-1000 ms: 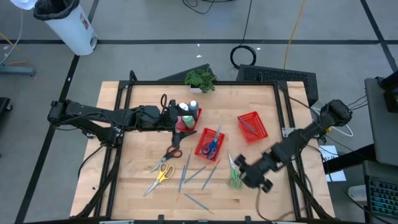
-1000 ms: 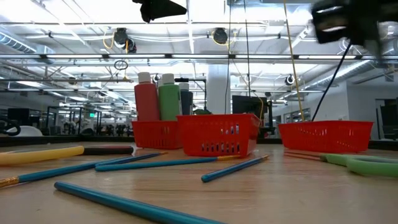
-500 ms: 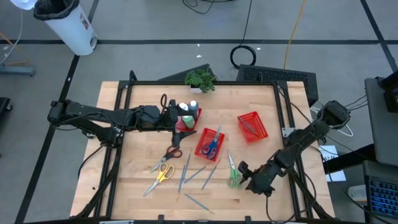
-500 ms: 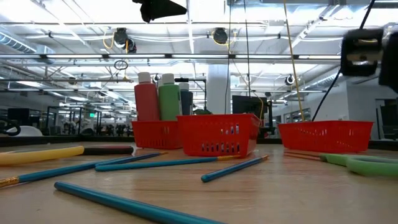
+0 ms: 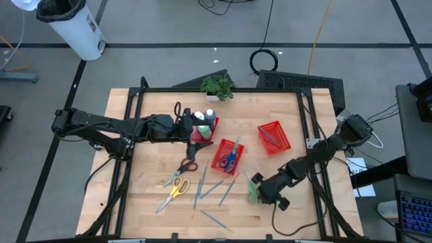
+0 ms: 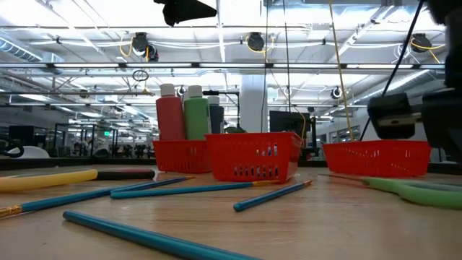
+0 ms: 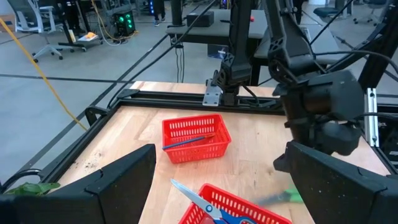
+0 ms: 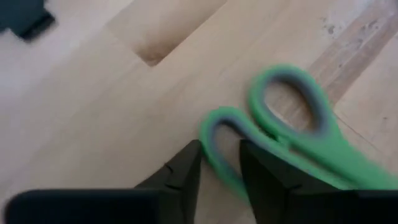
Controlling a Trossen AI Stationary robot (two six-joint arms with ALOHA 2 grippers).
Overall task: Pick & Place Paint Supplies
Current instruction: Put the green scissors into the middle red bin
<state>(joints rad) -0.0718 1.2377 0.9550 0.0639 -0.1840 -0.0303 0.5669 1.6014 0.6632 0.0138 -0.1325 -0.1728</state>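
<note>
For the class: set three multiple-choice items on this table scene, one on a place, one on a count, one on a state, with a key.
1. Where is the right gripper?
A. over the potted plant
B. at the green scissors
C. in a red tray

2. How many pairs of scissors lie loose on the wooden table outside the trays?
A. one
B. three
C. five

3. The left gripper is:
A. open and empty
B. shut on a brush
C. shut on a bottle

Key: B, its fingers straddle a green handle loop; B, red, yellow and green pairs; A, fingers wide apart, nothing between.
</note>
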